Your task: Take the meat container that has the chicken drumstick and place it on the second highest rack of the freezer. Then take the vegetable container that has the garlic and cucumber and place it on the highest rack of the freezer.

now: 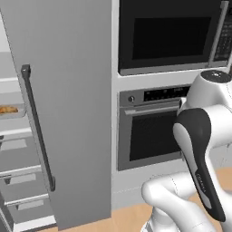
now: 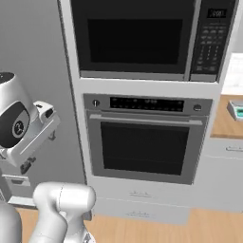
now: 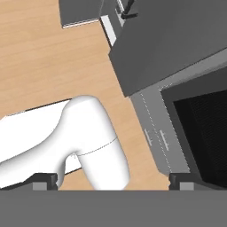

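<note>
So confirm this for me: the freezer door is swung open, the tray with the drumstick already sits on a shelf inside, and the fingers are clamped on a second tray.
Not quite. The fingers stand wide apart and hold nothing, as the hand view shows. The rest holds: the freezer door is open, and the tray with the drumstick sits on a shelf inside, in the left base view.

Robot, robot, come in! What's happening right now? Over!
Two-finger gripper open, empty. Golden-brown chicken drumstick tray already on a shelf inside tall dark-grey freezer. Grey freezer door open, beside the arm.
</note>
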Controlling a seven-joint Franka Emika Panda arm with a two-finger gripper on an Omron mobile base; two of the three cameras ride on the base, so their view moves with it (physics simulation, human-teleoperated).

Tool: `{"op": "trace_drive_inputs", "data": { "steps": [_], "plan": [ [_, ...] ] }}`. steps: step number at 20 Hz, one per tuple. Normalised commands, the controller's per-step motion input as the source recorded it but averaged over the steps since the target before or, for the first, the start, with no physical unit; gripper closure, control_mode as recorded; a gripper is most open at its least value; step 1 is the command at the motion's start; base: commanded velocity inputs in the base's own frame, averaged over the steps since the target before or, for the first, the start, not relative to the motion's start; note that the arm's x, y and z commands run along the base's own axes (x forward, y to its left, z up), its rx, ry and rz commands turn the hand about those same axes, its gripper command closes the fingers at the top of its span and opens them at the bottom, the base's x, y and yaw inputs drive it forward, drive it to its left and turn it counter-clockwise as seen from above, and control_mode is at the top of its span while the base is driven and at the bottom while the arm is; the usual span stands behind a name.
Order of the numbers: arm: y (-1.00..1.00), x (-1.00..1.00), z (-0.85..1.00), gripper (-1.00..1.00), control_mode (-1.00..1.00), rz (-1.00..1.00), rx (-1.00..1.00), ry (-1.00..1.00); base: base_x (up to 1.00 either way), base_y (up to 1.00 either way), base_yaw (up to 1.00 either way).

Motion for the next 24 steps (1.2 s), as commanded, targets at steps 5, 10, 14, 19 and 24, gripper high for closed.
{"op": "trace_drive_inputs", "data": {
  "steps": [5,10,14,19,24],
  "plan": [
    [0.00,0.00,0.00,-1.00,1.00,0.00,0.00,0.00,0.07,-1.00,-0.04],
    [0.00,0.00,0.00,-1.00,1.00,0.00,0.00,0.00,0.14,-1.00,-0.01],
    [0.00,0.00,0.00,-1.00,1.00,0.00,0.00,0.00,0.27,-1.00,0.00],
    [0.00,0.00,0.00,-1.00,1.00,0.00,0.00,0.00,0.38,-0.92,0.00],
    [0.00,0.00,0.00,-1.00,1.00,0.00,0.00,0.00,0.44,-0.79,0.00]
  ]
}}
